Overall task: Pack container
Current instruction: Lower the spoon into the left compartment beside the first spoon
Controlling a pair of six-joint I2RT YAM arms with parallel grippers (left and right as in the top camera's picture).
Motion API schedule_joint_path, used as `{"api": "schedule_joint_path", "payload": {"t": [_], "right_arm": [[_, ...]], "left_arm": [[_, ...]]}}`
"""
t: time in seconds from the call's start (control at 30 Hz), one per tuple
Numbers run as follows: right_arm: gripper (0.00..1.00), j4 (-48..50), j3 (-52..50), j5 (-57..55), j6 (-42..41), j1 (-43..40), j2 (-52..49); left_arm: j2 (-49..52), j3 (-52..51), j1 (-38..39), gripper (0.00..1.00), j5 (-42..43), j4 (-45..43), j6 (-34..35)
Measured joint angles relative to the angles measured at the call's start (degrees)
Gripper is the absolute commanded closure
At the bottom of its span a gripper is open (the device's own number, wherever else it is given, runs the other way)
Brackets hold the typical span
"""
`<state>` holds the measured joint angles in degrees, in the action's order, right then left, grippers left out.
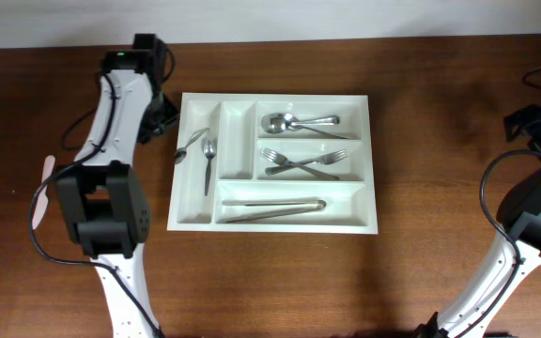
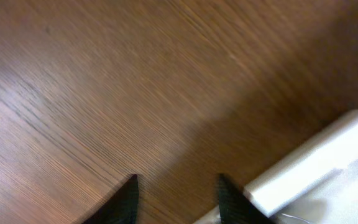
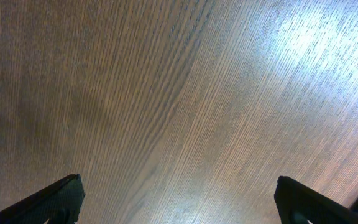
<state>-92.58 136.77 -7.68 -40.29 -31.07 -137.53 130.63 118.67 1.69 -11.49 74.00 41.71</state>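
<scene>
The container (image 1: 238,141) sits in the middle of the surface (image 1: 421,282), and most of its sections are filled. Larger spoons (image 1: 297,122) lie in the far long compartment, forks (image 1: 299,161) in the middle one and tongs (image 1: 272,208) in the nearest. The inner narrow compartment is bare.

The outer narrow compartment holds a teaspoon (image 1: 208,161) lying straight. A second spoon (image 1: 189,145) lies askew against the container's left wall. Whether its handle end rests on the rim or just inside cannot be told.

The left end effector (image 1: 162,117) hangs just outside that wall, towards the container's far corner. Its wrist view shows the fingers moderately apart with only bare wood between them, so it holds nothing, and the white rim (image 2: 309,165) is just beside one fingertip. The right end effector (image 3: 179,199) is spread wide and empty, well off to the container's right.

The step in hand looks like seating the askew spoon. To do that well:
- Approach from above the compartment, not from outside the wall.
- Close on the handle near its middle.
- Lift only enough to clear the rim.
- Turn the spoon parallel to the straight teaspoon, then let go low.
- Keep the fingers off the wall, since a push there would likely slide the light container.
</scene>
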Motion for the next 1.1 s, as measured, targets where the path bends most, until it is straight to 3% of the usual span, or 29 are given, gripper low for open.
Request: {"api": "schedule_joint_path", "payload": {"t": [0.07, 0.1, 0.2, 0.4, 0.53, 1.1], "right_arm": [[0.01, 0.0, 0.0, 0.0, 0.0, 0.0, 0.0], [0.01, 0.0, 0.0, 0.0, 0.0, 0.0, 0.0], [0.01, 0.0, 0.0, 0.0, 0.0, 0.0, 0.0], [0.01, 0.0, 0.0, 0.0, 0.0, 0.0, 0.0], [0.01, 0.0, 0.0, 0.0, 0.0, 0.0, 0.0], [0.02, 0.0, 0.0, 0.0, 0.0, 0.0, 0.0]], "left_arm": [[0.1, 0.0, -1.9, 0.84, 0.4, 0.0, -3.1], [0.1, 0.0, -2.7, 0.98, 0.6, 0.1, -4.3], [0.1, 0.0, -4.8, 0.98, 3.4, 0.3, -9.5], [0.2, 0.0, -4.8, 0.98, 13.2, -0.6, -26.7], [0.2, 0.0, -4.3, 0.98, 16.5, -0.8, -33.0], [5.4, 0.0, -4.3, 0.98, 21.7, 3.2, -38.8]]}}
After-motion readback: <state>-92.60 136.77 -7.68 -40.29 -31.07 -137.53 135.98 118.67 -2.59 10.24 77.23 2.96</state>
